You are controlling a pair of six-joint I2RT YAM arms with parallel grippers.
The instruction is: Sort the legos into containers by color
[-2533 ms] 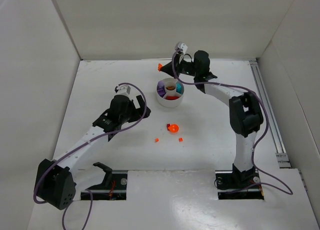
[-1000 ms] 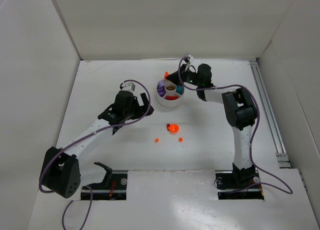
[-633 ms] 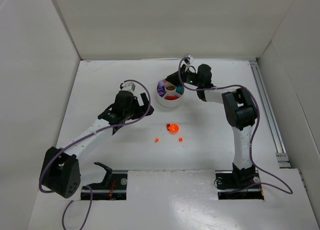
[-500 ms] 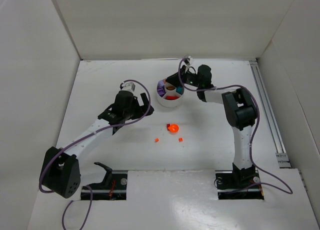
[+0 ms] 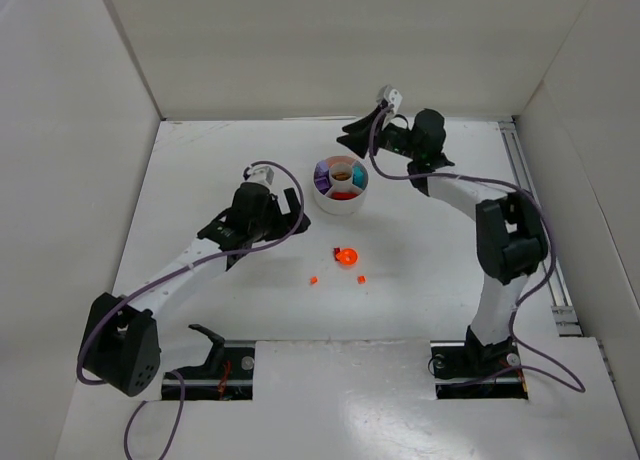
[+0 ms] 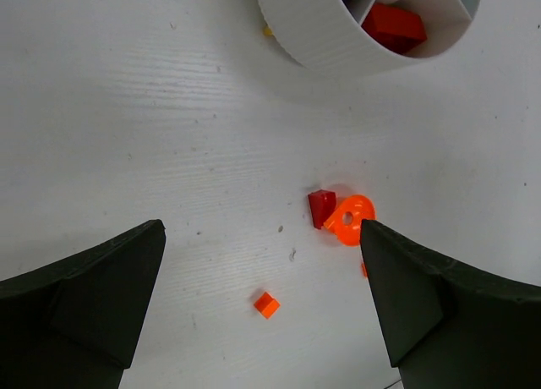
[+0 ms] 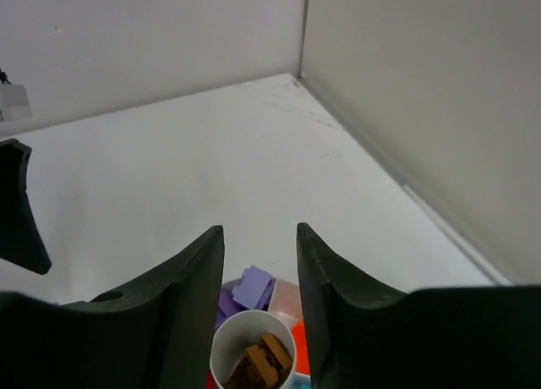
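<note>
Widest of all, the white surface (image 5: 180, 180), walled on three sides. Next the left arm (image 5: 190, 265), bolted at 7 o'clock and stretched toward the middle. Then the right arm (image 5: 500, 240), bolted at 5 o'clock and bent round to 12 o'clock.

Just past the middle, upright on the surface, the dish (image 5: 340, 206): wedges ringed round a centre well (image 7: 252, 331).

At 8 o'clock of the dish, near but not touching, the left pincer (image 6: 260, 228). Spread wide, holding nothing, looking down on loose legos. At 12 o'clock of the dish, raised above it, the right pincer (image 7: 258, 232). Parted by a narrow gap, nothing between the fingers.

Inside the dish:
- brown pieces (image 7: 260, 362) in the well
- purple (image 5: 322, 180) in the 9 o'clock wedge
- lilac (image 7: 252, 286) lying on that purple heap
- teal (image 5: 358, 171) at 3 o'clock
- red (image 6: 393, 25) at 6 o'clock

On the bare surface at 6 o'clock of the dish, well apart from it, an orange ring (image 6: 351, 218). Touching it at 10 o'clock, a red brick (image 6: 321, 207). Nearer the bases, one orange cube (image 5: 313, 279) at 7 o'clock of the ring. Smallest, an orange bit (image 5: 361, 278) at 5 o'clock of the ring.
</note>
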